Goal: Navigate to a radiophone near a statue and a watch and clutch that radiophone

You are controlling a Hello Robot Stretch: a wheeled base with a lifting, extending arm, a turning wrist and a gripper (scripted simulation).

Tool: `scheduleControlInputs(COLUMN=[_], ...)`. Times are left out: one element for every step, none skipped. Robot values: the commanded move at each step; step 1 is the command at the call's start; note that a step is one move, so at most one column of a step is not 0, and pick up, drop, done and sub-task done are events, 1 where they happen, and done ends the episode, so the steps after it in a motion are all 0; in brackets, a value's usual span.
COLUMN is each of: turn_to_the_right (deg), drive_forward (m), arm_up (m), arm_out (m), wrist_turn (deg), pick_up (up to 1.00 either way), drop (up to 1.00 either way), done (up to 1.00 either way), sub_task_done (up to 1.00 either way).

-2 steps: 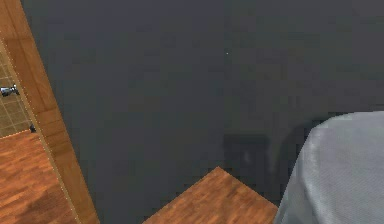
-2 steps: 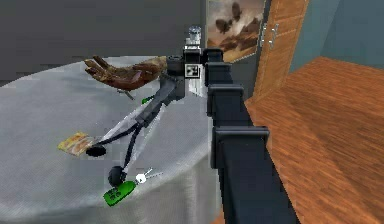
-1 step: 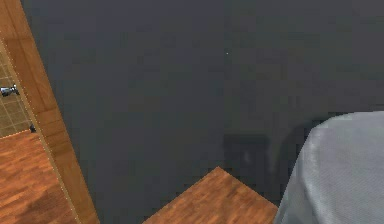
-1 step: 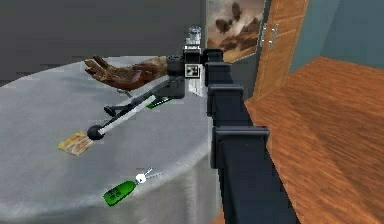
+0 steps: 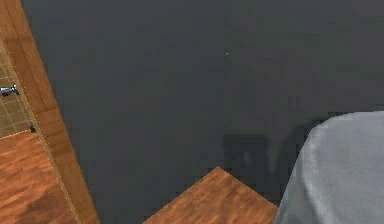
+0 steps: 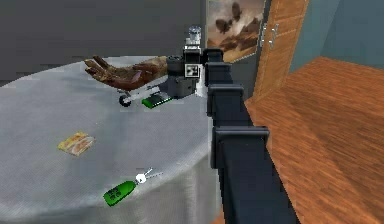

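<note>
Forward view: flat dark grey-blue wall [image 5: 200, 90]. An orange-brown wooden door frame [image 5: 45, 110] runs down the left, with plank floor [image 5: 215, 200] below. The smooth, rounded grey edge of the table [image 5: 340, 170] is at lower right. Arm side view: the table is round, under a pale grey cloth. The dark square arm [image 6: 240, 150] reaches over its right side and ends in the claw [image 6: 172, 85]. A small flat green slab [image 6: 155, 101], possibly the radiophone, lies on the cloth just beside the claw, below it in the picture; contact unclear. Cannot tell whether the claw holds anything. To the left are a gnarled brown statue [image 6: 125, 70] and a small dark curved thing [image 6: 125, 100]. Nearer are a flat yellowish piece [image 6: 75, 143] and a second green thing [image 6: 120, 192].
</note>
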Motion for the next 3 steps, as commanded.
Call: scheduleControlInputs(turn_to_the_right=[0.0,0.0,0.0], drive_forward=[0.00,0.00,0.00], arm_up=[0.00,0.00,0.00], arm_out=[0.00,0.00,0.00], wrist_turn=[9.0,0.0,0.0], pick_up=[0.00,1.00,0.00], drop=[0.00,0.00,0.00], done=[0.00,0.00,1.00], sub_task_done=[0.00,0.00,0.00])
